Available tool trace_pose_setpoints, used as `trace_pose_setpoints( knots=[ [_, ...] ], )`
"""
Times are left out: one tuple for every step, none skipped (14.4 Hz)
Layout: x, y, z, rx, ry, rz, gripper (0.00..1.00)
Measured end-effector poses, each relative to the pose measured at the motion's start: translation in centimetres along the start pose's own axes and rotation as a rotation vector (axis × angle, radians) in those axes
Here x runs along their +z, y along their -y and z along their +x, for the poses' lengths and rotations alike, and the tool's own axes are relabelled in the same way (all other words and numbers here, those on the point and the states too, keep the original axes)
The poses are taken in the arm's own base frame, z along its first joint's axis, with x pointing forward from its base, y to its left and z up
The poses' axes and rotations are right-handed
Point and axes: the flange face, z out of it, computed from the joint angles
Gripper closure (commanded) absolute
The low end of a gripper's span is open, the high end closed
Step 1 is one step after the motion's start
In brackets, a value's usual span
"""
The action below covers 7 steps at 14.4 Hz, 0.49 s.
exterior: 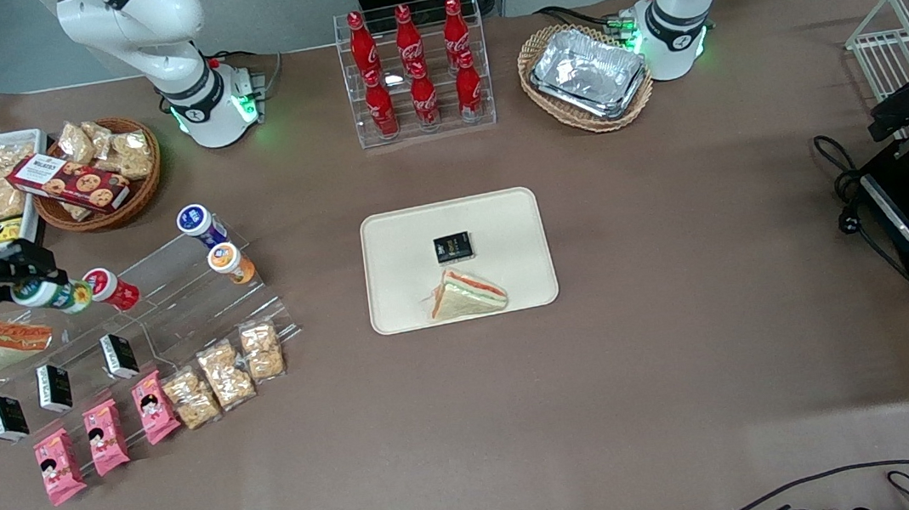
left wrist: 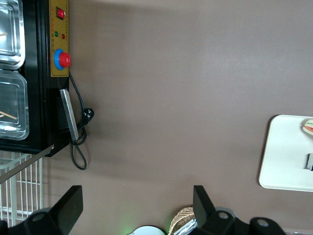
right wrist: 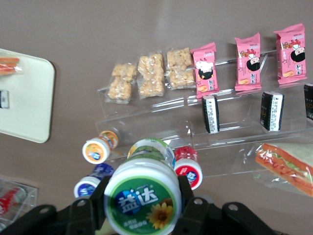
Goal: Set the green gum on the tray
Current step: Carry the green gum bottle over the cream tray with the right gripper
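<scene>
My right gripper (exterior: 39, 289) is shut on the green gum (exterior: 55, 294), a small bottle with a white lid ringed in green, and holds it above the clear acrylic stand (exterior: 170, 309) at the working arm's end of the table. In the right wrist view the green gum (right wrist: 143, 198) sits lid-up between the black fingers (right wrist: 188, 200). The cream-beige tray (exterior: 502, 224) lies in the middle of the table with a black packet (exterior: 453, 247) and a wrapped sandwich (exterior: 466, 295) on it. The tray's edge also shows in the right wrist view (right wrist: 29, 112).
On the stand are a red-lidded bottle (exterior: 112, 289), an orange-lidded bottle (exterior: 230, 262), a blue-lidded bottle (exterior: 199, 223), black packets, pink packets and snack bags. A wrapped sandwich (exterior: 2, 343) lies beside it. A cola rack (exterior: 413, 67) and foil trays in a basket (exterior: 586, 73) stand farther from the front camera.
</scene>
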Motion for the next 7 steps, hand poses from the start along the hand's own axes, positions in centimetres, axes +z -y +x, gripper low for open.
trace_pose_setpoints(
  knots=[
    [-0.8,1.3,0.2,0.021,0.004,0.001,0.71],
    [-1.1,3.1,0.5,0.043,0.014,0.002,0.71],
    [-1.3,5.4,0.9,0.065,0.023,0.001,0.71],
    [-1.3,8.0,1.2,0.091,0.031,-0.002,0.71],
    [-1.3,10.9,1.5,0.12,0.036,-0.004,0.71],
    [-1.1,13.8,1.6,0.147,0.042,-0.002,0.71],
    [-0.8,16.7,1.8,0.173,0.051,0.0,0.71]
  ],
)
